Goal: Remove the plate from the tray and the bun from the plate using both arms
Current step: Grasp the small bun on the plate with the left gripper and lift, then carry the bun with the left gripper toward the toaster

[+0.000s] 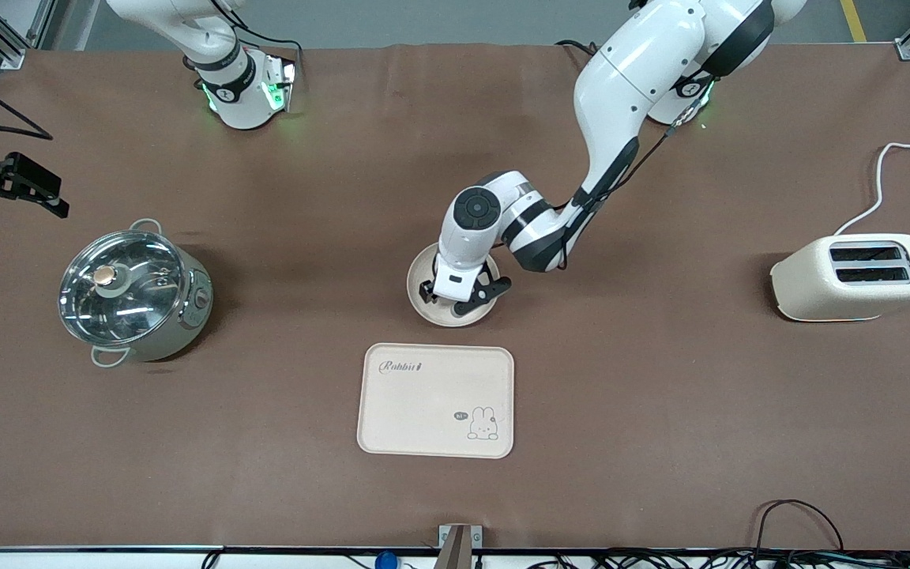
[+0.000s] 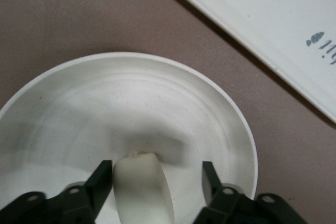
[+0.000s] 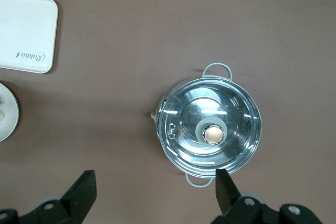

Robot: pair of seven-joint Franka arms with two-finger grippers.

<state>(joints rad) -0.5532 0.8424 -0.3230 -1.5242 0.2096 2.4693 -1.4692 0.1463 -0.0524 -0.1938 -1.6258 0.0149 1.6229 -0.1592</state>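
The round cream plate (image 1: 417, 296) lies on the brown table just farther from the front camera than the tray. My left gripper (image 1: 459, 299) is low over it and hides the bun in the front view. In the left wrist view the pale bun (image 2: 139, 182) rests in the plate (image 2: 105, 93) between the open fingers of the left gripper (image 2: 156, 171). It touches one finger and a gap stays to the other. My right gripper (image 1: 24, 207) waits high over the table's edge at the right arm's end, open and empty (image 3: 155, 179).
The cream rabbit tray (image 1: 435, 399) lies nearer the front camera than the plate. A steel pot with a glass lid (image 1: 135, 292) stands toward the right arm's end. A cream toaster (image 1: 854, 276) with a white cord stands toward the left arm's end.
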